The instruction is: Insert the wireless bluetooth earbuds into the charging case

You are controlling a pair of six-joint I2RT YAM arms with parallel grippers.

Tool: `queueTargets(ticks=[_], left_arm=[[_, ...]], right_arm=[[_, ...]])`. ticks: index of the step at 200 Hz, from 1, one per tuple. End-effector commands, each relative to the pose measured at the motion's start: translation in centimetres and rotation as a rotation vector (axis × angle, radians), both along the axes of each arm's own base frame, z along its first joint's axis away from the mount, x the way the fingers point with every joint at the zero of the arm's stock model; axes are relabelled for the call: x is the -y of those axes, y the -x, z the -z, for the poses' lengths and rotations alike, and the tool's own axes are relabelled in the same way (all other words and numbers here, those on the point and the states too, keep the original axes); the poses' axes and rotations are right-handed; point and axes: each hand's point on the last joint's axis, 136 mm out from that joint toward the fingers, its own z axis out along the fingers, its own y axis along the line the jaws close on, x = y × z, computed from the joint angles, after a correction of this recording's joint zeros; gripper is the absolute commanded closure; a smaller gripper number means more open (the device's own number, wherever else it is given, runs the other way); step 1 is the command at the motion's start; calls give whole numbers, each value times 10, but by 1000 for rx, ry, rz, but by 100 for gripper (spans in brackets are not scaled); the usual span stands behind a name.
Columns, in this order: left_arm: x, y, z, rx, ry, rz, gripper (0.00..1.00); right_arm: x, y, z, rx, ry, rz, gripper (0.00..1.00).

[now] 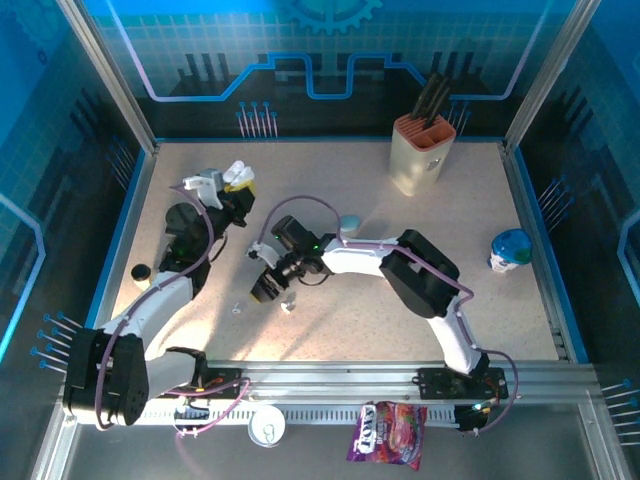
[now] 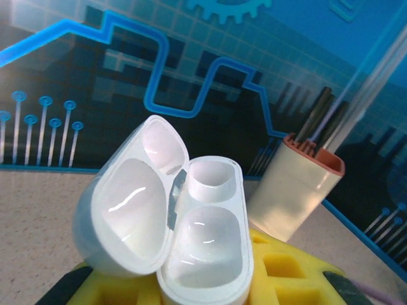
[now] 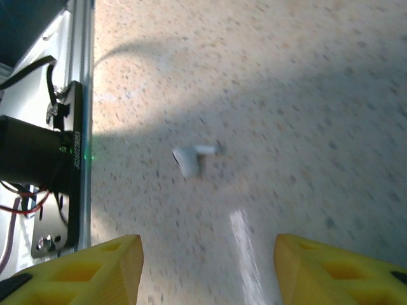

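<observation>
Left arm (image 1: 165, 290) extends forward, far left of knife block (image 1: 422, 150). Left gripper (image 1: 232, 182) raised, tilted upward, clamped on open charging case (image 2: 172, 222). Right arm (image 1: 400, 265) bent, reaches left, nearer than knife block. Right gripper (image 1: 266, 290) points down, yellow pads (image 3: 95, 267) apart.

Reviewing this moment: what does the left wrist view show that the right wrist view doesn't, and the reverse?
Left wrist, not right wrist: the open white charging case clamped in the left hand, lid swung back, wells apparently empty, with the knife block and blue backdrop behind. Right wrist, not left wrist: one white earbud lying on the table ahead of the right hand, whose fingers are apart, plus the aluminium rail at left. Both: the speckled table and yellow foam fingertips.
</observation>
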Motion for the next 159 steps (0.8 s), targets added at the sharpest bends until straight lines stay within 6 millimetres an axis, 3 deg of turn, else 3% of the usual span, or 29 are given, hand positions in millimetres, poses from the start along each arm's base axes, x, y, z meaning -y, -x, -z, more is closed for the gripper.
queueTargets(ticks=[1,18,22,55,85,117,159], left_arm=[[-21,-5,-20,-10,72,-68,97],[-32,-7,-26,-18,92,-98,97],[-35,-8,-27,-23,96,-107,97],[-53,-13,-33,-42,124,-162,97],[-59,-16,-39,-46,146,-166,97],[-57,-14,-42,-48,141,-150,97],[-56,-10,-41,-54,110,-146,95]], right_arm=[[-31,-3,-6,-5,-88,-37,41],[-46,0,-5,4,-91,-70,41],[-47,1,7,-6,-75,-76,41],[-67,10,20,-21,-77,-136,41],[-79,25,34,3,-21,-206,41],[-75,35,43,50,56,-257,42],[-52,39,44,87,155,-293,45]])
